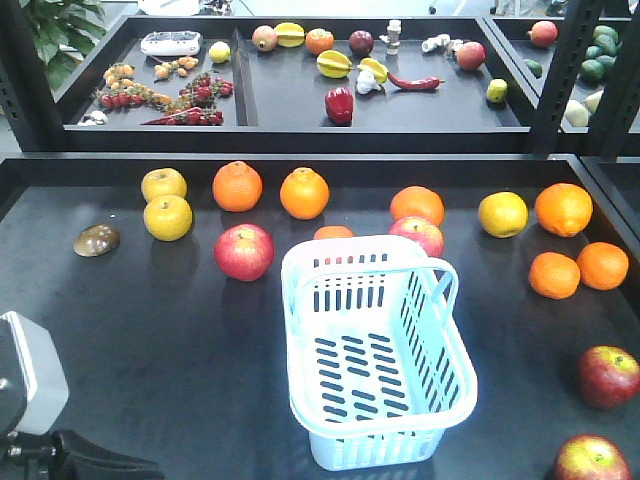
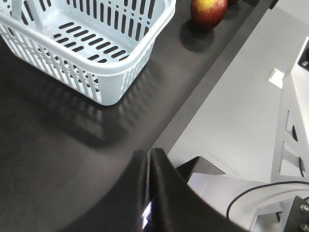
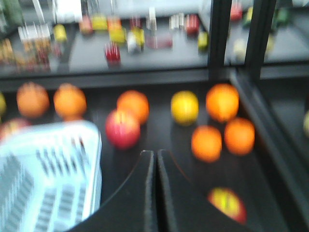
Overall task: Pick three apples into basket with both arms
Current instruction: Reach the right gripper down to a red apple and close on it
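Observation:
The pale blue basket [image 1: 300, 262] stands empty in the middle of the black table. One dark red apple [image 1: 243, 251] lies to its left rear. Two more lie at the right front, one [image 1: 609, 376] behind the other [image 1: 592, 462]. My left gripper [image 2: 148, 153] is shut and empty over the table's front edge, near the basket's corner [image 2: 111, 92], with an apple [image 2: 208, 10] beyond. My right gripper [image 3: 155, 153] is shut and empty in a blurred view, with the basket [image 3: 94, 145] to its left and an apple [image 3: 227, 203] low right.
A paler pink-red apple [image 1: 418, 233] sits just behind the basket. Oranges [image 1: 237, 186] and yellow fruit [image 1: 167, 217] line the back of the table, more oranges [image 1: 554, 275] at right. A brown shell-like object [image 1: 96, 240] lies at left. A raised shelf of produce stands behind.

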Motion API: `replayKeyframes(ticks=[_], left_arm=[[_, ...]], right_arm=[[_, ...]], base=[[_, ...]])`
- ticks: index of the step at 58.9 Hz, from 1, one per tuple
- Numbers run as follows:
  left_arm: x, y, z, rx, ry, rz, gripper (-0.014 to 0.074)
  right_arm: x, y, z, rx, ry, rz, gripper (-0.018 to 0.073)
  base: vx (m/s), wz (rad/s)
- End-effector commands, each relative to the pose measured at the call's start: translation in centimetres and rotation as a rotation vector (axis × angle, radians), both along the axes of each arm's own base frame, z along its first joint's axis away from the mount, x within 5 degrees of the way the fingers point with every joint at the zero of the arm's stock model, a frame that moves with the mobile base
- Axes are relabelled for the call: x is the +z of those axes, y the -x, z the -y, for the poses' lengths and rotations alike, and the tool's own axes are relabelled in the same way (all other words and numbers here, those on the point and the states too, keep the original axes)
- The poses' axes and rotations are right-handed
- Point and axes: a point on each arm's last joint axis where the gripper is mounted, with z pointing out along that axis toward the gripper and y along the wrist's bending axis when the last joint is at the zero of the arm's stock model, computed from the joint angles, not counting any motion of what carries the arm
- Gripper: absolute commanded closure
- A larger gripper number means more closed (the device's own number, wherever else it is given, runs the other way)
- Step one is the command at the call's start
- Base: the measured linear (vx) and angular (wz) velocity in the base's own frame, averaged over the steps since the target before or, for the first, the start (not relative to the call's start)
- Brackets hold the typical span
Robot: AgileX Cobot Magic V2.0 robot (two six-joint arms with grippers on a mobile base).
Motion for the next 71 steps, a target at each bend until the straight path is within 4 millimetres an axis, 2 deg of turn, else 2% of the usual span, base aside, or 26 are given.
replayKeyframes(ticks=[1,8,13,20,27,31,34,40,48,60,71], left_arm=[[1.3,-0.3,0.3,0.036,0.07,0.033,0.0602],[1.3,-0.3,0.3,0.036,0.07,0.033,0.0602],[1.3,-0.3,0.3,0.036,0.07,0.033,0.0602],[1.3,-0.3,0.3,0.036,0.07,0.033,0.0602],[1.3,-0.3,0.3,0.036,0.07,0.033,0.0602],[1.3,-0.3,0.3,0.036,0.07,0.033,0.0602],[1.3,-0.3,0.3,0.036,0.07,0.033,0.0602],[1.3,-0.3,0.3,0.036,0.07,0.033,0.0602],[1.3,-0.3,0.3,0.036,0.069,0.033,0.0602],[1.3,-0.3,0.3,0.035,0.069,0.032,0.0602],[1.3,-0.3,0.3,0.035,0.069,0.032,0.0602]], right_arm=[[0.5,-1.8,0.1,-0.006,-0.01,-0.126,0.0558],[1.2,-4.1,0.6,-0.016,0.033,-0.29,0.0512],[1.6,-6.0,0.9,-0.029,0.057,-0.417,0.0431],[0.9,-8.9,1.3,-0.029,0.073,-0.594,0.0216],[-1.5,-11.7,2.3,-0.091,0.146,-0.729,-0.0027],[-2.8,-12.7,2.7,-0.117,0.16,-0.804,-0.013],[-3.5,-13.0,2.8,-0.128,0.156,-0.854,-0.017],[-4.8,-13.6,2.8,-0.135,0.14,-0.934,-0.0166],[-7.4,-15.0,2.4,-0.097,0.103,-1.06,-0.0139],[-11.4,-17.1,2.3,-0.088,0.067,-1.164,-0.0078],[-14.2,-18.1,2.8,-0.105,0.061,-1.246,-0.0036]], base=[[0.0,0.0],[0.0,0.0],[0.0,0.0],[0.0,0.0],[0.0,0.0],[0.0,0.0],[0.0,0.0],[0.0,0.0],[0.0,0.0],[0.0,0.0],[0.0,0.0]])
